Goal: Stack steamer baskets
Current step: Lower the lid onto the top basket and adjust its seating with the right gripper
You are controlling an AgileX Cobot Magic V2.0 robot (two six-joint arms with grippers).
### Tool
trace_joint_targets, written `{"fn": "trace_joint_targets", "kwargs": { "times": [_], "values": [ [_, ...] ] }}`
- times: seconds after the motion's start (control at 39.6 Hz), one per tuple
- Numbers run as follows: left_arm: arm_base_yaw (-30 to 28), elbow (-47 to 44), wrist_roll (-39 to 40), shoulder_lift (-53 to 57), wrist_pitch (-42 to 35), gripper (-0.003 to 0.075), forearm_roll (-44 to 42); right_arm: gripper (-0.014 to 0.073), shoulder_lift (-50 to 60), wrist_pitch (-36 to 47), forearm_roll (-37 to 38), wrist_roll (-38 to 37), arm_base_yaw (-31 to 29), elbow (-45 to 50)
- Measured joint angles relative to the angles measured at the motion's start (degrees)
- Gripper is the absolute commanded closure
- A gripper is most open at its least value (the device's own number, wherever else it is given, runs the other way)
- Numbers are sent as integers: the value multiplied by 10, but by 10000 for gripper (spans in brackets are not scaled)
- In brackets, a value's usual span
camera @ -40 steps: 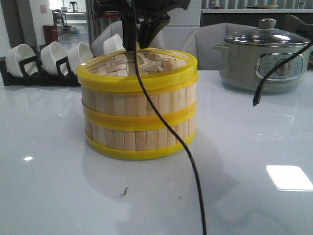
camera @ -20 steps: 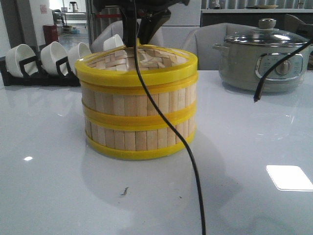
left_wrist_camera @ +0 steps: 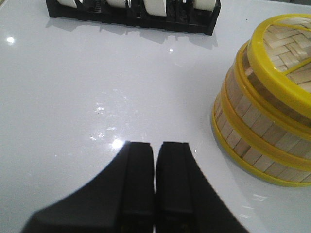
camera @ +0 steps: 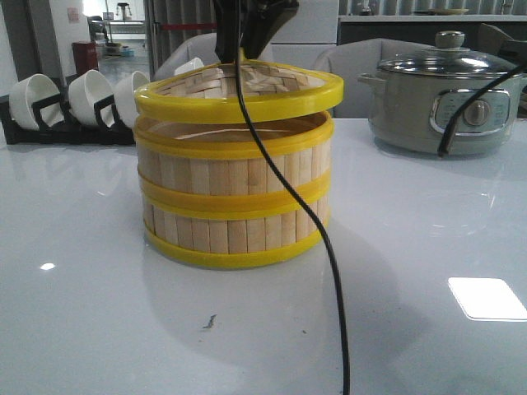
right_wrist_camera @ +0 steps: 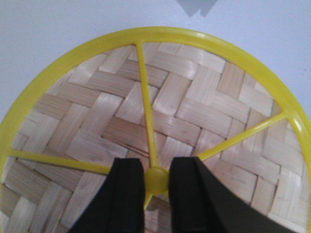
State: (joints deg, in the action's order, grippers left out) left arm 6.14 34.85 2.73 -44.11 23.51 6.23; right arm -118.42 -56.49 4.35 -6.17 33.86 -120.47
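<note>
A: What's cut off? 
B: The right end effector (right_wrist_camera: 156, 182) runs out of the front view's top; only its fingers show, pinching the lid's (camera: 239, 92) yellow hub (right_wrist_camera: 156, 176).

A: And the lid's attitude?
B: Tilted, directly under that end effector, above the two stacked steamer baskets (camera: 235, 193) on the desk (camera: 428, 247).

A: Left one?
B: The left end effector (left_wrist_camera: 155, 160) is pressed together, baskets well apart.

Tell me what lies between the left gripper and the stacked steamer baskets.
Nothing: in the left wrist view, only bare white table separates the shut left gripper from the stacked steamer baskets. The bowl rack sits farther off, not between them.
</note>
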Motion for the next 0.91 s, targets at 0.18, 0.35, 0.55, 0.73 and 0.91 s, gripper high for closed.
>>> {"fn": "trace_joint_targets", "kwargs": {
  "times": [0.18, 0.35, 0.55, 0.73, 0.91],
  "values": [
    [0, 0, 0, 0, 0, 625, 0, 331, 0, 5, 0, 0, 0, 0],
    [0, -1, 0, 0, 0, 625, 0, 331, -2, 6, 0, 0, 0, 0],
    [0, -1, 0, 0, 0, 625, 0, 331, -8, 8, 0, 0, 0, 0],
    [0, -1, 0, 0, 0, 625, 0, 331, -9, 18, 0, 0, 0, 0],
    [0, -1, 0, 0, 0, 625, -1, 331, -10, 22, 0, 0, 0, 0]
  ]
}}
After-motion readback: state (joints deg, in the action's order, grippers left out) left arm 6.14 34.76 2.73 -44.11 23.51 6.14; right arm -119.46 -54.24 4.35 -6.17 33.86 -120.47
